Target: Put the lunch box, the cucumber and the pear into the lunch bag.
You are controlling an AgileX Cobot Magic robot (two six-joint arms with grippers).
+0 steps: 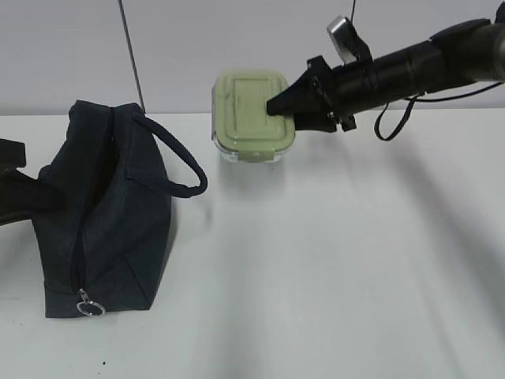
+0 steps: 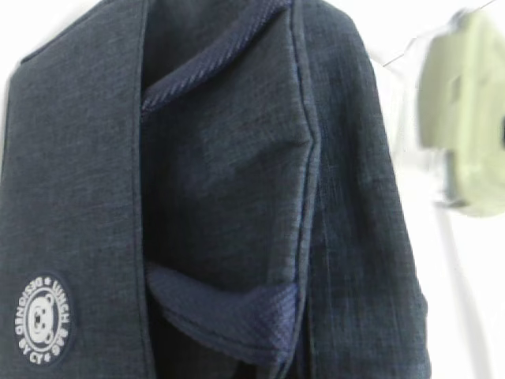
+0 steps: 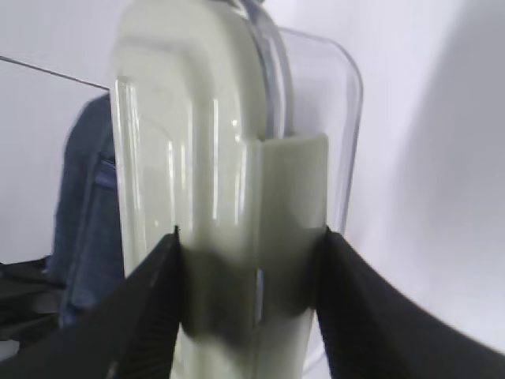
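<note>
The dark navy lunch bag (image 1: 106, 213) stands on the white table at the left, its top gaping open. The left wrist view is filled by the lunch bag (image 2: 355, 237) and its dark opening. My right gripper (image 1: 286, 106) is shut on the pale green lunch box (image 1: 251, 114) and holds it on edge in the air, to the right of the bag and above the table. In the right wrist view the black fingers (image 3: 150, 316) clamp the lunch box (image 3: 229, 181) from both sides. My left gripper (image 1: 14, 189) is a dark shape at the bag's left side, its jaws hidden. Cucumber and pear are out of view.
The bag's padded loop handle (image 1: 180, 162) sticks out to the right, toward the box. Its silver zipper ring (image 1: 89, 305) lies at the near bottom end. The lunch box shows blurred at the right edge of the left wrist view (image 2: 465, 118). A round white logo patch (image 2: 41, 320) sits on the bag's side.
</note>
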